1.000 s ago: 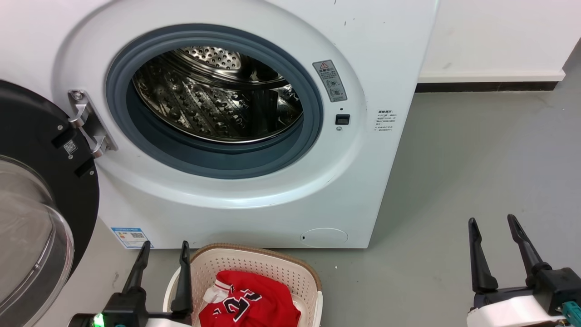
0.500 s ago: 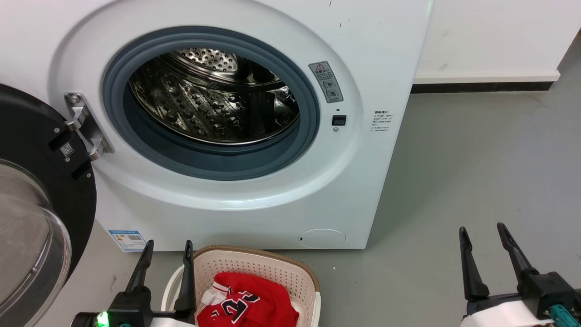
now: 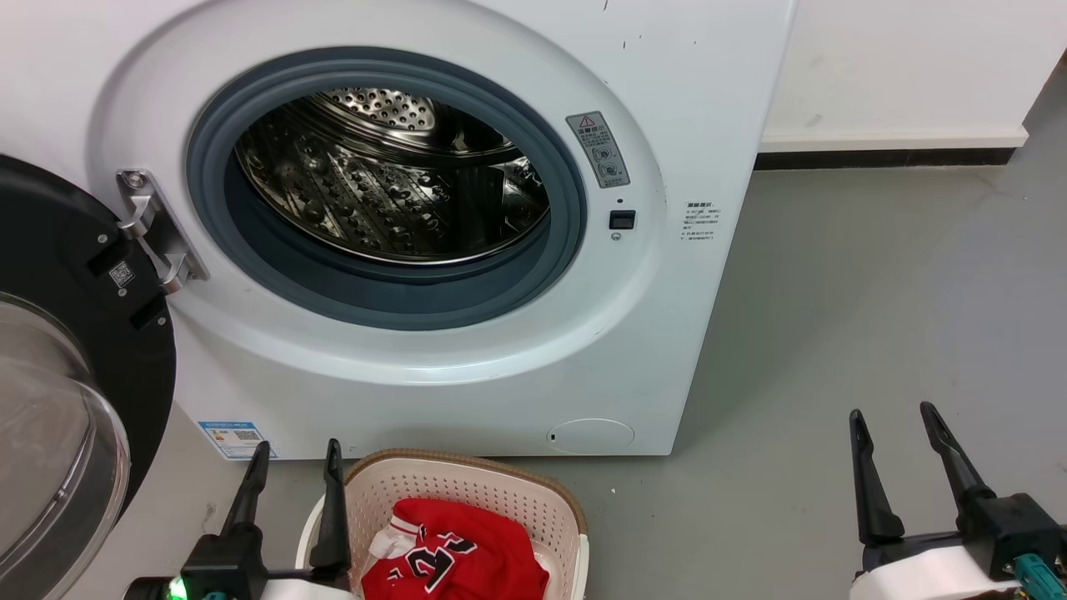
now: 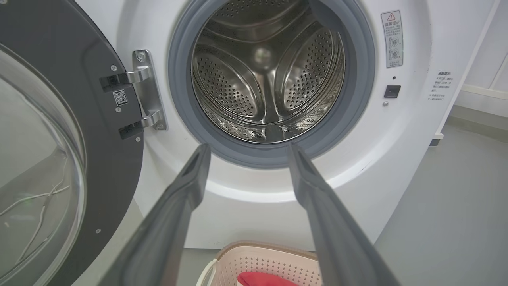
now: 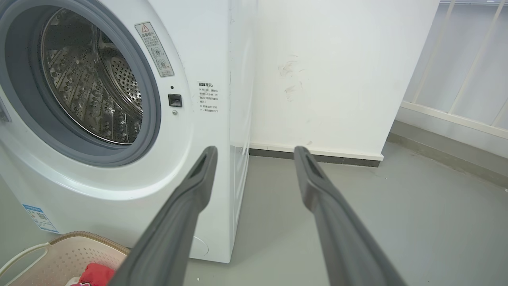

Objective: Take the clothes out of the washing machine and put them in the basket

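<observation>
The washing machine (image 3: 467, 367) stands with its door swung open to the left; its steel drum (image 3: 392, 175) (image 4: 270, 75) (image 5: 91, 83) shows bare metal, no fabric in it. On the floor in front sits the basket (image 3: 467, 492) (image 4: 270, 258) (image 5: 59, 254), holding the clothes (image 3: 458, 558) (image 4: 262, 279) (image 5: 95, 273): a red jersey with black numerals lies on top. My left gripper (image 3: 297, 450) (image 4: 248, 149) hovers open beside the basket's left rim, nothing between its fingers. My right gripper (image 3: 892, 414) (image 5: 256, 151) is open over bare floor at the lower right.
The black-rimmed glass door (image 3: 67, 400) (image 4: 51, 159) juts out at the left, close to my left arm. Grey floor (image 3: 875, 292) stretches to the right of the machine up to a white wall (image 5: 329, 71) with a dark skirting.
The camera view shifted slightly. Both grippers stayed open and low, nudging only a little; the jersey and basket have not moved.
</observation>
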Controlling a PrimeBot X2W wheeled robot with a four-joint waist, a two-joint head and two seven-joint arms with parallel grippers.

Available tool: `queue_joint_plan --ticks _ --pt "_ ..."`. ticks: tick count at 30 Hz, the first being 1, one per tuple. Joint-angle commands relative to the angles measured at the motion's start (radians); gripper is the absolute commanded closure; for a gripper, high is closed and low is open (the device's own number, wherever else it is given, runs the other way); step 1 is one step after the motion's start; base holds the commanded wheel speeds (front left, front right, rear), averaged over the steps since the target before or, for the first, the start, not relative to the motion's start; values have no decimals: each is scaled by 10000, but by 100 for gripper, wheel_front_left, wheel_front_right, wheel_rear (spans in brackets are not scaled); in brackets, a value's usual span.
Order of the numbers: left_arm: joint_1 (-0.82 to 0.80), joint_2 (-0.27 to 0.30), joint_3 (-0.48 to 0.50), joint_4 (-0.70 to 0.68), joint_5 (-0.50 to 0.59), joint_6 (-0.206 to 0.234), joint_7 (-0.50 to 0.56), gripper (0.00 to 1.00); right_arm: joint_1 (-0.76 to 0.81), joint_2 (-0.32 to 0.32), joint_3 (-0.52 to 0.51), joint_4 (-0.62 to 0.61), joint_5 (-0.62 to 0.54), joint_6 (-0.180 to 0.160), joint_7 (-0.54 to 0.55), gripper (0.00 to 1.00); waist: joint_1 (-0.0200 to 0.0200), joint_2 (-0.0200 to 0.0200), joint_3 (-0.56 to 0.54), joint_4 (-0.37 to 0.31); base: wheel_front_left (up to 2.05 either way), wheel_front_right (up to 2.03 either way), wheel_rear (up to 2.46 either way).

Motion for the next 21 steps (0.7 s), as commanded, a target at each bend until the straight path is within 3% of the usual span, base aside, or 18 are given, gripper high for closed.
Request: queue_joint_plan --ticks 1,5,21 --pt "-1 0 -8 0 2 -4 0 100 0 0 0 -2 0 0 0 100 0 0 6 1 0 0 0" --pt "141 -13 -61 357 -13 -1 56 100 156 8 -3 323 15 2 17 100 0 0 11 2 0 0 0" --pt "-376 -15 171 712 -3256 -223 853 100 -285 7 -101 641 3466 0 808 100 0 0 2 -33 0 0 0"
